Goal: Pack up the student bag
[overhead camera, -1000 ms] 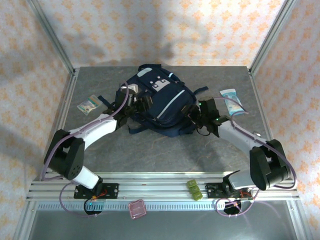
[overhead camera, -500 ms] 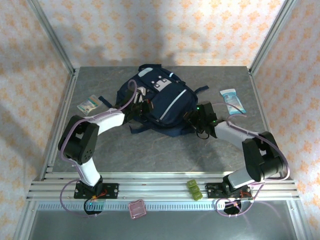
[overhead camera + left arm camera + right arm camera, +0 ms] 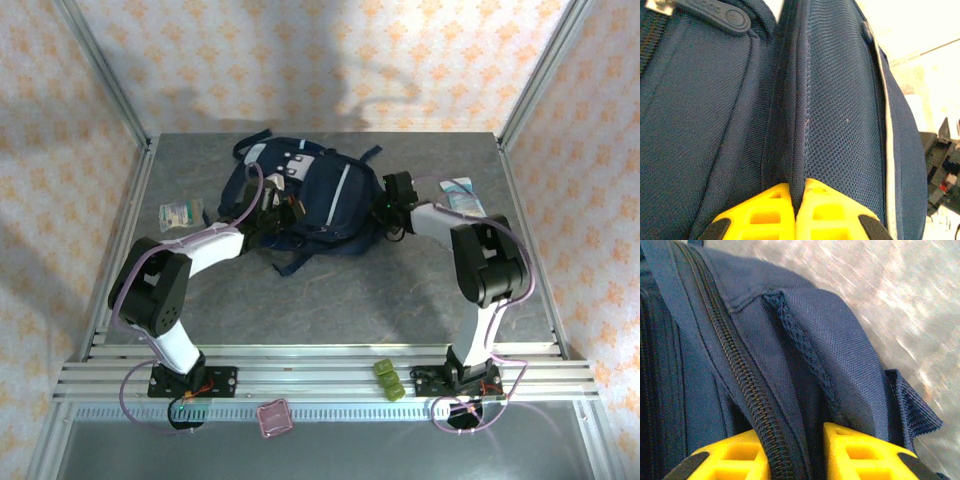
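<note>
Student bag (image 3: 318,200), lying on the grey tabletop (image 3: 330,300) with its striped front upward. Compared with a second ago the bag has been turned, so that its white stripe runs more nearly front to back. Both arms have folded in against it. The left hand (image 3: 796,202), at the bag's left flank, was spread a second ago and is now clenched on a seam fold beside the mesh panel (image 3: 840,125). The right hand (image 3: 792,450), at the bag's right flank, has narrowed and grasps the fold that carries the zip (image 3: 735,365). With both flanks pinched, the bag appears steadied for opening. No compartment is seen open yet, so packing proper has probably not begun. A pale green packet (image 3: 182,212) lies left of the bag, and a blue-and-white packet (image 3: 466,196) lies right of it; both are still outside.
</note>
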`<control>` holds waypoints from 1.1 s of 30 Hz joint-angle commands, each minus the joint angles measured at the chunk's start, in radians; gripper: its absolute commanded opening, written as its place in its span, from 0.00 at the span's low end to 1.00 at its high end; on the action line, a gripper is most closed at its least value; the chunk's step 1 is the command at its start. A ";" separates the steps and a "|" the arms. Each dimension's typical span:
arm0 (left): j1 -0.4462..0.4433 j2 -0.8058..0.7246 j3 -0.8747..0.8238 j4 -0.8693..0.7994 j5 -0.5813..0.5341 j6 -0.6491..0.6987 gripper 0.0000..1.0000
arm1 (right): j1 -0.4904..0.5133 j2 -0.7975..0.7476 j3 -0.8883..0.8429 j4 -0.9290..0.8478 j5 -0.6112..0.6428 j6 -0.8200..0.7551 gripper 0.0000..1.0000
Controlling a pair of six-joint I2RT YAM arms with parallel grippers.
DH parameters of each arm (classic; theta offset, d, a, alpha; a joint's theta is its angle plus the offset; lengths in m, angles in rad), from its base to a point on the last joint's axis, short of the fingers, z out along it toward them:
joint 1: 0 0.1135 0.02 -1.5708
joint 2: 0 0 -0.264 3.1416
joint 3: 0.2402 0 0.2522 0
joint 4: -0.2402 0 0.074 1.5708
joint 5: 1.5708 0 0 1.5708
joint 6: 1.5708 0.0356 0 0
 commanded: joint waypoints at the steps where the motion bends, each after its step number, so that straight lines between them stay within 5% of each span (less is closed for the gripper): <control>1: -0.018 -0.001 0.093 0.053 0.083 -0.047 0.00 | 0.011 0.005 0.082 -0.032 0.018 -0.035 0.34; 4: -0.018 0.003 0.135 0.044 0.080 -0.075 0.00 | 0.029 -0.060 0.079 -0.092 0.071 -0.063 0.46; 9: -0.018 0.006 0.204 0.007 0.080 -0.111 0.00 | 0.059 -0.219 -0.011 -0.151 0.158 -0.092 0.50; 15: -0.018 0.006 0.233 -0.015 0.083 -0.145 0.00 | 0.167 -0.411 -0.213 0.042 0.051 -0.121 0.34; 20: -0.018 0.001 0.225 -0.014 0.085 -0.162 0.00 | 0.252 -0.423 -0.295 0.215 -0.042 -0.135 0.27; 29: -0.019 -0.030 0.211 0.015 0.106 -0.188 0.00 | 0.266 -0.257 -0.239 0.179 0.027 -0.118 0.21; 33: -0.018 -0.036 0.203 0.020 0.107 -0.187 0.00 | 0.274 -0.299 -0.252 0.144 0.054 -0.116 0.24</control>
